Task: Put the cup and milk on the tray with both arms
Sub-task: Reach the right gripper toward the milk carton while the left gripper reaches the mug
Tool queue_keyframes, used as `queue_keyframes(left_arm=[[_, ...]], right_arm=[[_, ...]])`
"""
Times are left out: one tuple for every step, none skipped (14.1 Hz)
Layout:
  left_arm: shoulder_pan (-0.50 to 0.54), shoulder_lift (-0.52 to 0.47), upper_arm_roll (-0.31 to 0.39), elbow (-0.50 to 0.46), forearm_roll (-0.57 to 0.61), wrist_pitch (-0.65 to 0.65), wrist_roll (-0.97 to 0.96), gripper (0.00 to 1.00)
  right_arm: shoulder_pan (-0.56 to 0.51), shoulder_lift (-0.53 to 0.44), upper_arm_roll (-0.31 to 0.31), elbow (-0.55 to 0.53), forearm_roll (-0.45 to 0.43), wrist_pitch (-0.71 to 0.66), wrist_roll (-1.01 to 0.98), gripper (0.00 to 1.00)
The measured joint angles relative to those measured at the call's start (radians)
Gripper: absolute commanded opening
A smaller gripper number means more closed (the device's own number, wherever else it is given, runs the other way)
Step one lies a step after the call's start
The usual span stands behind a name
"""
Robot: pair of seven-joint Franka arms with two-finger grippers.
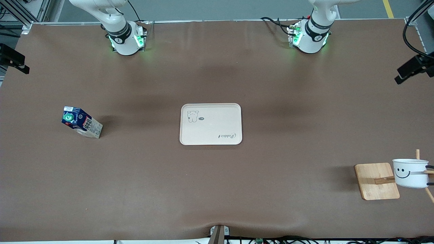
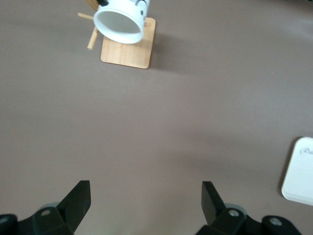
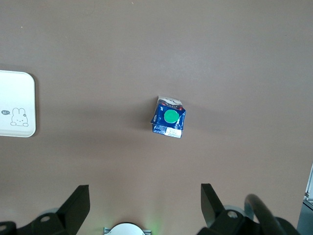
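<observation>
The cream tray [image 1: 211, 124] lies flat at the table's middle, with nothing on it. The dark blue milk [image 1: 81, 122] with its green cap stands toward the right arm's end of the table. The white smiley cup [image 1: 409, 173] hangs on a wooden rack toward the left arm's end, near the front camera. In the left wrist view my left gripper [image 2: 145, 196] is open high above bare table, with the cup [image 2: 121, 22] well away from it and a tray corner [image 2: 299, 171] at the edge. My right gripper [image 3: 145, 198] is open high above the table, the milk [image 3: 169, 117] below it and the tray [image 3: 14, 104] off to one side.
The rack is a wooden board [image 1: 376, 181] with sticks [image 1: 417, 154] that carry the cup. My black grippers [image 1: 412, 67] [image 1: 13, 61] jut in at both ends of the table. The two arm bases [image 1: 126, 39] [image 1: 310, 37] stand along the table's edge farthest from the front camera.
</observation>
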Motion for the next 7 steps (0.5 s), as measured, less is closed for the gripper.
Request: queue_keyframes(left_arm=[[0.018,0.013,0.000,-0.020,0.001,0.041,0.001,1.00],[0.033,0.021,0.001,-0.048,0.001,0.089,0.001,1.00],[0.045,0.027,0.001,-0.081,0.001,0.140,0.001,1.00],[0.055,0.031,0.001,-0.114,0.001,0.189,0.001,1.00],[0.062,0.033,0.001,-0.148,0.001,0.243,0.001,1.00],[0.066,0.034,0.001,-0.185,0.001,0.310,0.001,1.00],[0.068,0.037,0.001,-0.222,0.001,0.384,0.000,1.00]], right_arm=[[0.000,0.006,-0.001,0.000,0.000,0.002,0.000,1.00],[-0.001,0.016,-0.001,0.000,0.000,0.005,0.000,1.00],[-0.001,0.033,-0.001,-0.001,0.000,0.009,0.000,1.00],[-0.001,0.060,-0.001,-0.003,0.000,0.012,0.000,1.00],[-0.001,0.094,-0.001,-0.003,0.000,0.015,0.000,1.00],[-0.002,0.127,-0.002,-0.003,0.000,0.023,0.000,1.00],[-0.007,0.156,-0.002,-0.003,0.000,0.027,0.000,1.00]])
